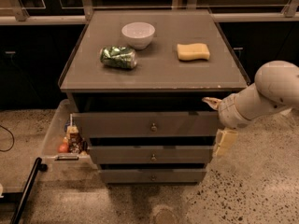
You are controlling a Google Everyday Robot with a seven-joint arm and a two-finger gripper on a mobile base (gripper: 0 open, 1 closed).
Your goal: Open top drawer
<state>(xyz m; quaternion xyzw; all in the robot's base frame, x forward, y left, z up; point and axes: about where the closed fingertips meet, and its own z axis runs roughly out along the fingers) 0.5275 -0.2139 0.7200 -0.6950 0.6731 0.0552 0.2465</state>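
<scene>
**Cabinet** (84,78): grey-brown, three drawers stacked in its front, flat surface on top, standing on a speckled floor (252,190).

**Top drawer** (117,124): the uppermost and widest of the three fronts, directly under the surface's front lip. Small round metal knob (153,126) at centre. A dark band runs between its upper edge and the lip. Its inside is not visible.

**Middle drawer** (121,155) and **bottom drawer** (126,175): narrower fronts below, each with a like knob.

**Pincer** (213,125): cream-coloured, at 3 o'clock of the top drawer, at the right end of its front. Released: the fingers (211,101) are spread wide apart, one by the front's upper right corner, the other hanging below its lower right corner beside the middle drawer. Whether either finger touches the front cannot be told.

**Arm** (266,94): pale and rounded, entering from 3 o'clock of the view.

**Items on the surface:**
- White bowl (138,34), upright, at 12 o'clock.
- Green can (118,57), lying on its side, at 10 o'clock, near the bowl but apart from it.
- Yellow sponge (193,51), flat, at 2 o'clock, well apart from the can.

**Beside the cabinet, at 9 o'clock:** a pale tray (53,125) low on the floor, holding small bottles and a reddish round item (71,141). A black pole (25,192) leans across at 7 o'clock of the view.
</scene>
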